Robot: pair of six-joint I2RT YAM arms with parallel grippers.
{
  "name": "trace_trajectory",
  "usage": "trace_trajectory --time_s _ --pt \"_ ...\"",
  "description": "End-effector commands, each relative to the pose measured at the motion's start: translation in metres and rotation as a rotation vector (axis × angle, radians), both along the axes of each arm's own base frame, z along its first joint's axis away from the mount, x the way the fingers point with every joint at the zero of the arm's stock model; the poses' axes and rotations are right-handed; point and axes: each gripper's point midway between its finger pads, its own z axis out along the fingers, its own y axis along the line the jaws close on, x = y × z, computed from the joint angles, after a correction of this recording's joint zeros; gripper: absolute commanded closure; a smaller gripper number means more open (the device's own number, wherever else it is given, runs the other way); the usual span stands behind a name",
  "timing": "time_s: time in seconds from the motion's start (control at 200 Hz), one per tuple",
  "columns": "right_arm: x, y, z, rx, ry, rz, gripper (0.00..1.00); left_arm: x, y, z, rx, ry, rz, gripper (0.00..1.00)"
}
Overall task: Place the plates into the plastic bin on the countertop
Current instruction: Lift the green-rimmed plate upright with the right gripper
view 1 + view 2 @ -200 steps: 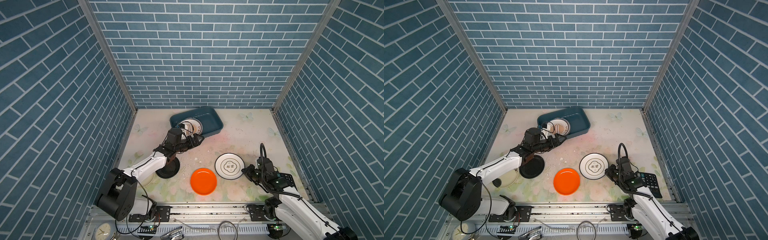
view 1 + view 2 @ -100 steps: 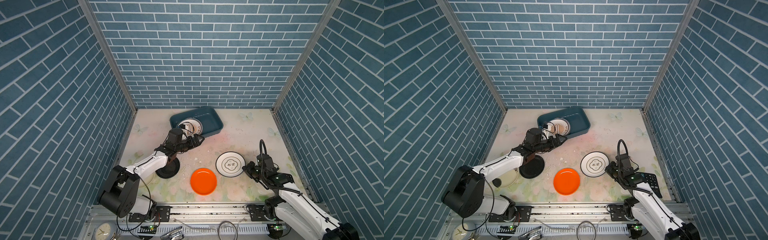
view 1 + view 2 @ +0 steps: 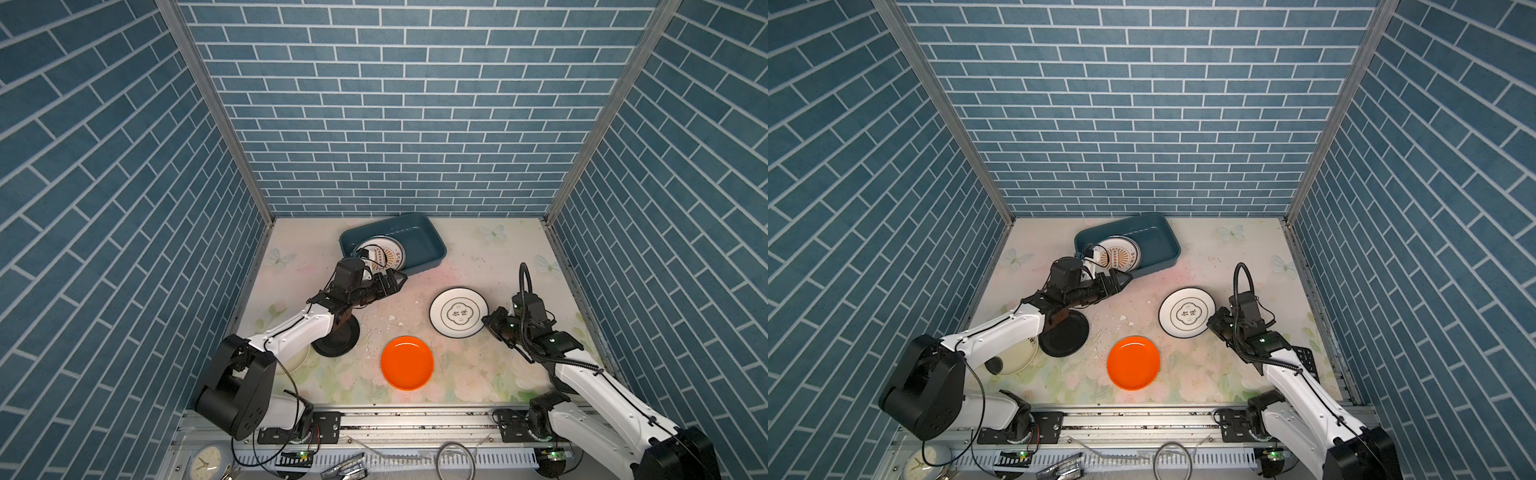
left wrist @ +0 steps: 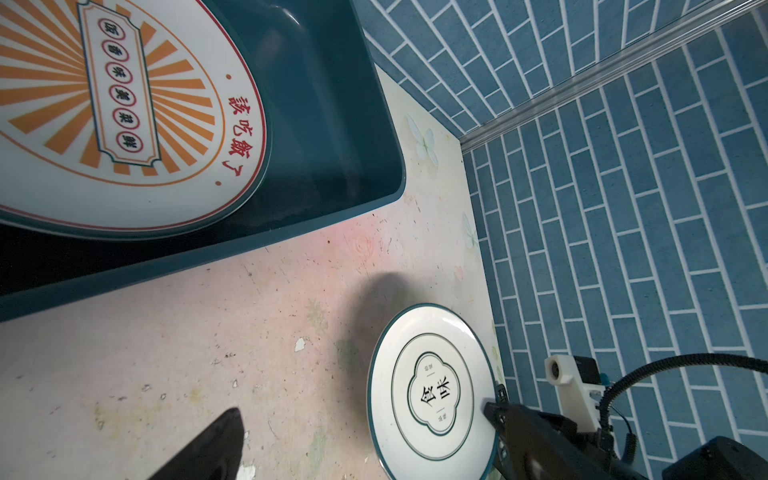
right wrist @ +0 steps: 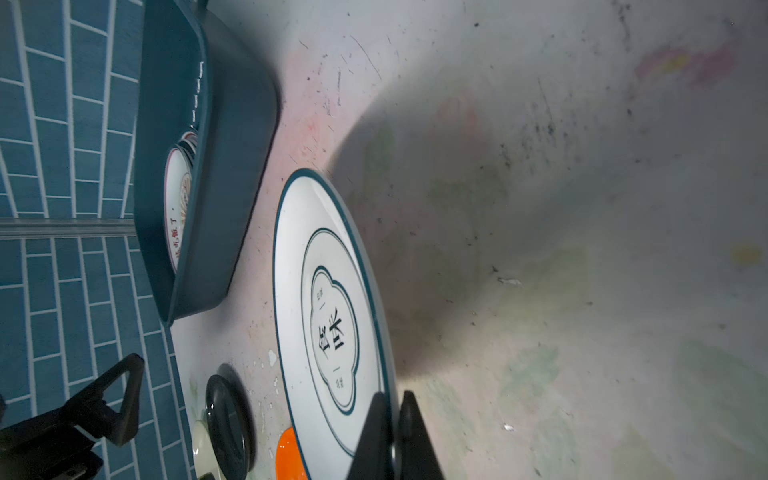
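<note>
My right gripper [image 3: 488, 324] is shut on the near rim of a white plate with a teal rim [image 3: 457, 311], held tilted just above the countertop [image 3: 498, 257]; in the right wrist view the fingers [image 5: 376, 432] pinch that plate [image 5: 328, 316]. The teal plastic bin [image 3: 419, 243] at the back holds a sunburst plate [image 3: 380, 255]. My left gripper [image 3: 395, 280] is open and empty by the bin's near wall. An orange plate [image 3: 407, 362], a black plate [image 3: 338, 338] and a cream plate [image 3: 1017, 357], partly under the left arm, lie flat.
A black calculator [image 3: 1306, 361] lies under the right arm near the right wall. Small white chips [image 3: 395, 324] are scattered mid-counter. A round clock [image 3: 205, 461] sits below the front rail. Brick walls close three sides.
The right gripper has raised the teal-rimmed plate and carried it slightly toward the back. The left arm has barely moved.
</note>
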Motion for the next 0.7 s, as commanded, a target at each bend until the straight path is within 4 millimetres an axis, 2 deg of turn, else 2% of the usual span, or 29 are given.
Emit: trace_trajectory --time_s 0.0,0.205,0.44,0.695 --pt "0.025 0.01 0.04 0.04 -0.14 0.013 1.0 -0.003 0.004 -0.001 0.032 -0.021 0.004 0.0" --pt "0.039 0.026 0.06 0.112 -0.188 0.043 1.0 -0.002 0.005 0.0 0.023 -0.026 0.008 0.0" --pt "0.049 0.039 0.067 0.183 -0.214 0.068 1.0 0.001 -0.009 0.003 -0.081 -0.039 -0.018 0.01" --pt "0.054 0.048 0.075 0.233 -0.24 0.085 1.0 0.01 -0.031 -0.007 -0.196 -0.004 -0.061 0.15"
